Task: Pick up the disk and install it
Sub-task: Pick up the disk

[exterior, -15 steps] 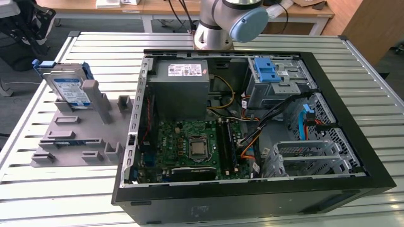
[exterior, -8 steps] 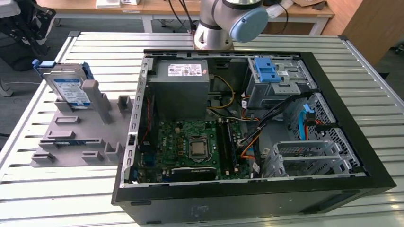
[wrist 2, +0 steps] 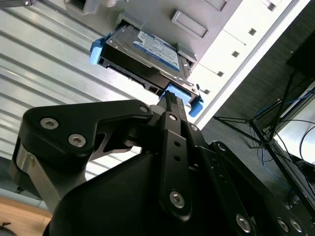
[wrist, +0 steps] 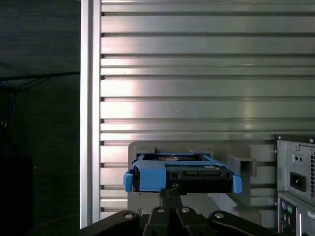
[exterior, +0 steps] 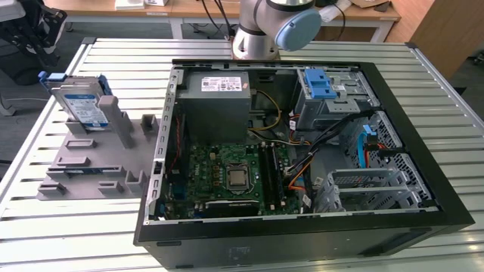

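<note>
Second wrist view: my fingers (wrist 2: 171, 110) are pressed together, empty, aimed at the disk (wrist 2: 147, 51), which stands on edge in its grey holder (wrist 2: 152, 12), easy to grasp.
</note>
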You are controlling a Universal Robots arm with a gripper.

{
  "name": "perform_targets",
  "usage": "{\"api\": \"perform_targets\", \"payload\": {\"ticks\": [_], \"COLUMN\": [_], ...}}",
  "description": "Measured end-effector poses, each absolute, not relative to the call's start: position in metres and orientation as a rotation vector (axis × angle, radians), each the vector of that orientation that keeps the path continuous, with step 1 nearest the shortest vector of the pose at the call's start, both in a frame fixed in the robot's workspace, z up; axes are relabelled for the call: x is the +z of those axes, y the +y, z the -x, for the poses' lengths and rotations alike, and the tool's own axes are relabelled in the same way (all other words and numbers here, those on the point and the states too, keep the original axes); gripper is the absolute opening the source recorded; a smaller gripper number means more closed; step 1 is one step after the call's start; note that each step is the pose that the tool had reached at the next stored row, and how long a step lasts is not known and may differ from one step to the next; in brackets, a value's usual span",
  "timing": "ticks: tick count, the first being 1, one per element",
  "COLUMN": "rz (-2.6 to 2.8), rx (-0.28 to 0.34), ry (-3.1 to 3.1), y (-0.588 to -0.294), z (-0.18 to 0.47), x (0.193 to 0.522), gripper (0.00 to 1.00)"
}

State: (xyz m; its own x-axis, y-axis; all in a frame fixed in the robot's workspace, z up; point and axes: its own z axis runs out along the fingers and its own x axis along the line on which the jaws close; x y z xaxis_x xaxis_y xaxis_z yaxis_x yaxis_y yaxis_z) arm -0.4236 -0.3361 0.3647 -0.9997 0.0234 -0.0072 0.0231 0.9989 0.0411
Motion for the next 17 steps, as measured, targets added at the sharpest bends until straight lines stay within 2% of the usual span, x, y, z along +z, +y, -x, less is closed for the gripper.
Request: {"api": "perform_targets", "payload": {"ticks": [17], "rz": [0.003], "rx": [0.064], "ry": [3.134], "y": [-0.3362], "z": [0.4236], "x": [0.3647], "gripper": [0.11]}}
